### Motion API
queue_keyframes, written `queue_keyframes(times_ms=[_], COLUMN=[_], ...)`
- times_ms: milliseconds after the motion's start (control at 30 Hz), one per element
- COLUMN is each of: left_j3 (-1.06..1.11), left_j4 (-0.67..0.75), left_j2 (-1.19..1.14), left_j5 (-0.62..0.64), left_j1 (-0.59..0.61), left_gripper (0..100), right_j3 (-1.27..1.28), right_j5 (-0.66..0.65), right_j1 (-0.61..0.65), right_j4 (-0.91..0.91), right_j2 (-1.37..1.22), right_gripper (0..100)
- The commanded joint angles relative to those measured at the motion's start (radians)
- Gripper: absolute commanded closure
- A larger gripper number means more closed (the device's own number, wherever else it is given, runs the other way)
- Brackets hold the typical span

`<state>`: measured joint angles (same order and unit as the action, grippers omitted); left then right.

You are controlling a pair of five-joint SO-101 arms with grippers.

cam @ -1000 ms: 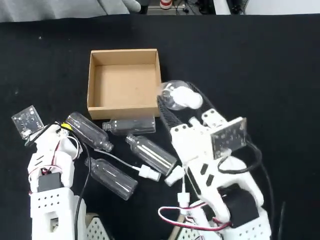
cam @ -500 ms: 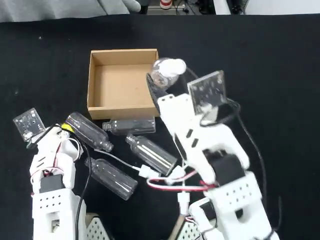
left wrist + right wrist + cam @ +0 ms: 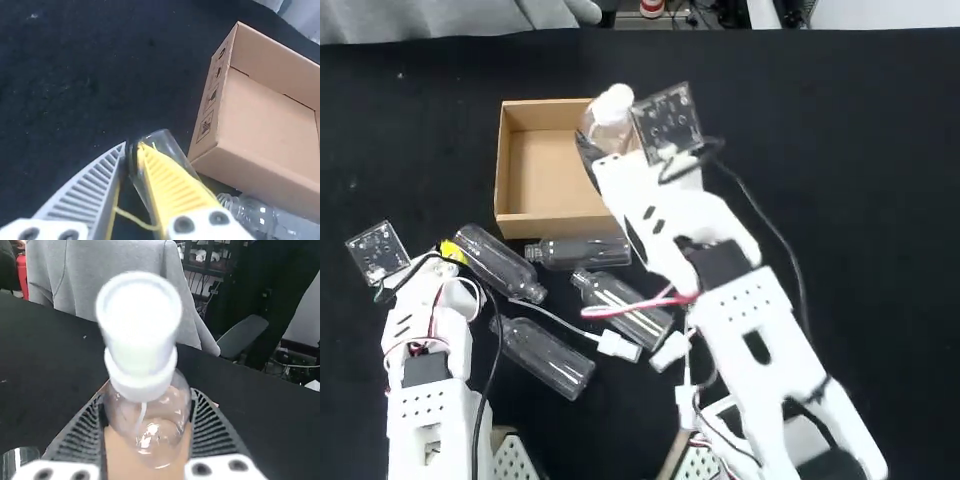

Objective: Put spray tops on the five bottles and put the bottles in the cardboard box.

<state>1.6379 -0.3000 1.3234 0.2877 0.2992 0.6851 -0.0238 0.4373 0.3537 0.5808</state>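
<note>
My right gripper is shut on a clear bottle that carries a white spray top. It holds that bottle upright over the right rear part of the cardboard box. Several bare clear bottles lie in front of the box: one at its left corner, one along its front wall, one ribbed and one nearest me. My left gripper is shut, its tips against the base of the left-corner bottle, beside the box.
Loose white spray tops lie among the bottles, one with its tube trailing. The right arm stretches over the ribbed bottle. Black table spreads to the right and behind the box.
The right arm has swung the capped bottle leftward and away from me, from beside the box's right front corner to above the box. The left arm has stayed nearly still.
</note>
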Motion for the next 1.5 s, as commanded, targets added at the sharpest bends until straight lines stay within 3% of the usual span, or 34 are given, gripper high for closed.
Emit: queue_keyframes(times_ms=[0,333,1467], left_j3=[-0.015,-0.015,-0.019], left_j4=[0.026,0.026,0.028], left_j2=[0.015,0.015,0.015], left_j5=[-0.012,-0.014,-0.014], left_j1=[0.01,0.01,0.012], left_gripper=[97,97,97], right_j3=[-0.116,-0.269,-0.944], right_j5=[0.002,0.005,0.0], right_j1=[0.02,0.02,0.109], right_j4=[-0.035,-0.14,-0.137], right_j2=[-0.058,-0.315,-1.093], right_gripper=[96.6,96.6,96.6])
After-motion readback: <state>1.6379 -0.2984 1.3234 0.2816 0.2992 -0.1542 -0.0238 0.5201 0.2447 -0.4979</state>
